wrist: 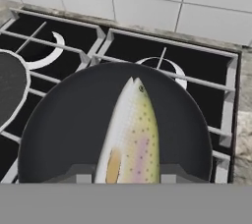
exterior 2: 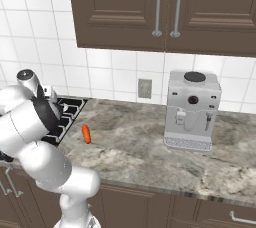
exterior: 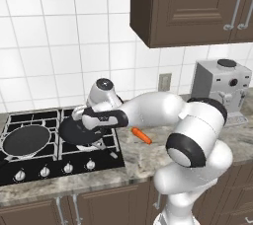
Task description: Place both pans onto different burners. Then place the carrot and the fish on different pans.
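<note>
Hand view shows the pincer (wrist: 126,176) grasping the speckled pale fish (wrist: 132,134) over the right round black pan (wrist: 74,120); both pans sit on burners, the orange carrot (exterior: 141,135) still waits on the marble desk (exterior 2: 145,142)

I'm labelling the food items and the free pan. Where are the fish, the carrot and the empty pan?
fish (wrist: 132,134), hand view, middle of its speckled body.
carrot (exterior: 141,135), left base view, middle of the orange stick on the counter.
empty pan (exterior: 25,140), left base view, centre of its dark bottom.
</note>
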